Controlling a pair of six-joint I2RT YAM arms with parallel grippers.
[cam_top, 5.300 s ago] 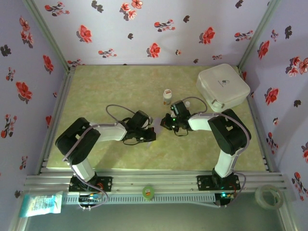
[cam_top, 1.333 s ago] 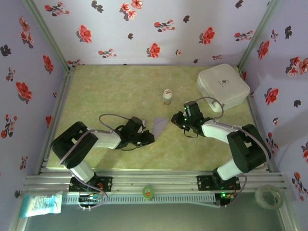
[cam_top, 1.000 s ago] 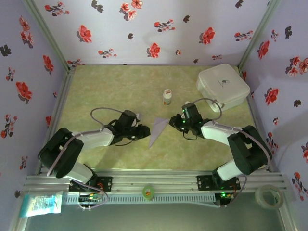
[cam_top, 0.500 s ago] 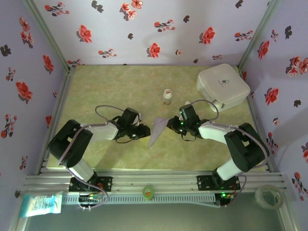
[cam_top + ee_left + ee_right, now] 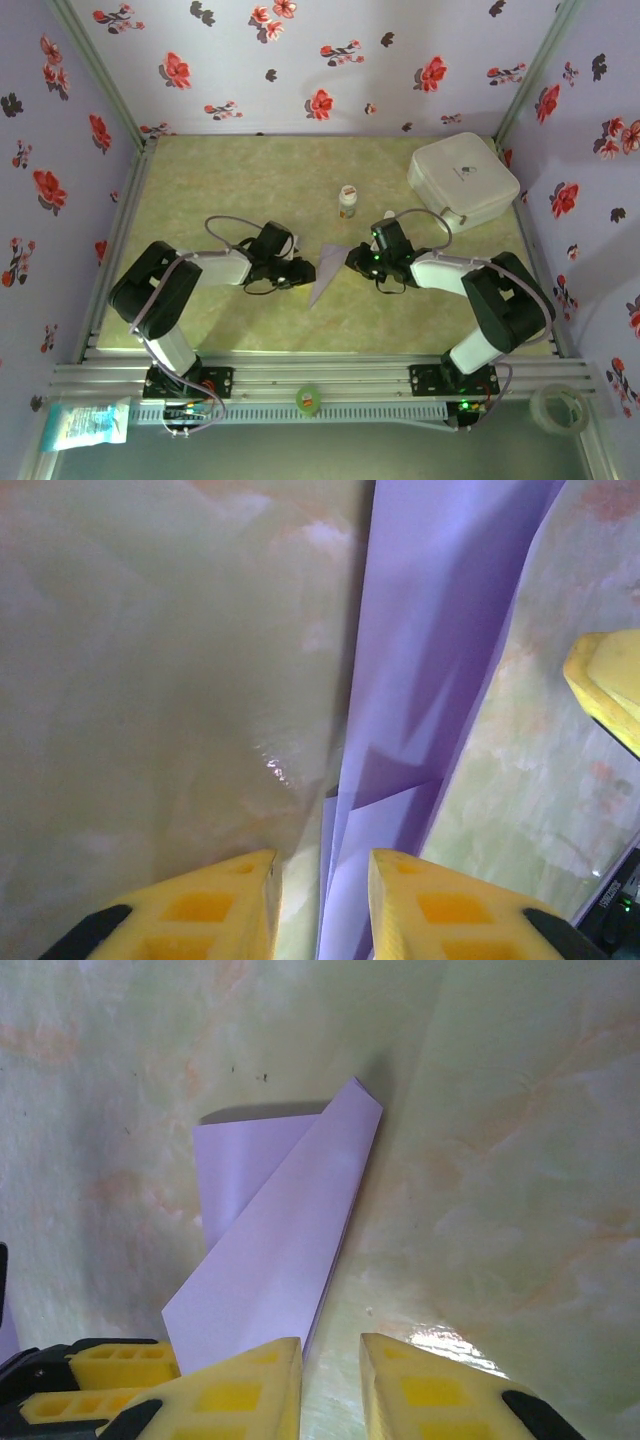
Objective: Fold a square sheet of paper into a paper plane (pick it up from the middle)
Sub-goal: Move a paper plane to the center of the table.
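A: On the table (image 5: 250, 190), midway, what is changing?
B: The left gripper (image 5: 302, 272) is edging in, jaws narrowly apart, clamping nothing. The folded square sheet of paper (image 5: 324, 274) is lying flat between. The right gripper (image 5: 352, 262), likewise parted and empty, is closing in on its corner.
A: Meaning?
B: Likely both are lining up the next crease

Paper (image 5: 324, 270) lies on the table (image 5: 240, 190) between left hand (image 5: 304, 272) and right hand (image 5: 351, 260).
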